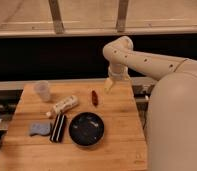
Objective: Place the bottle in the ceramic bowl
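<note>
The cream-white bottle (64, 105) lies on its side on the wooden table (117, 135), left of centre, cap toward the lower left. The black ceramic bowl (86, 128) sits in front of it, near the table's middle. My gripper (109, 86) hangs over the table's far right part, above and to the right of the bottle, apart from both things. It holds nothing that I can see.
A translucent plastic cup (42, 90) stands at the far left. A small dark-red oblong object (94, 97) lies just left of the gripper. A blue sponge (39, 129) and a black striped bar (58, 128) lie at the front left. My white body fills the right side.
</note>
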Robot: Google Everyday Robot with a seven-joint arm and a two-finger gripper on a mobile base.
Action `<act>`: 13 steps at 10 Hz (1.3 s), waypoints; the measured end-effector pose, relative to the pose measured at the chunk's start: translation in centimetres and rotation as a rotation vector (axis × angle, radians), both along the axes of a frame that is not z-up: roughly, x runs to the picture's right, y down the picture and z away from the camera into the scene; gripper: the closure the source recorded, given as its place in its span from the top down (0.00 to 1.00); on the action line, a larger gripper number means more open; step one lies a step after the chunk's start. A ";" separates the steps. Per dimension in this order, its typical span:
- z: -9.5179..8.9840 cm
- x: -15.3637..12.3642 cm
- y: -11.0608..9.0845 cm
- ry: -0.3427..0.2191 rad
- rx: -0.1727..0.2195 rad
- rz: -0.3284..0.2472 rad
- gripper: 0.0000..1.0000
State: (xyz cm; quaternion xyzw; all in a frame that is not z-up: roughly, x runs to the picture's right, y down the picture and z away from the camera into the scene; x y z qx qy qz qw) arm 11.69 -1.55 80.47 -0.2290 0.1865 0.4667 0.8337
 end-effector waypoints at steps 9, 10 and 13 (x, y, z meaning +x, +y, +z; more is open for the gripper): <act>0.0 0.0 0.0 0.000 0.000 0.000 0.80; 0.0 0.0 0.0 0.000 0.000 0.000 0.80; -0.4 -0.3 -0.3 -0.011 0.009 -0.032 0.80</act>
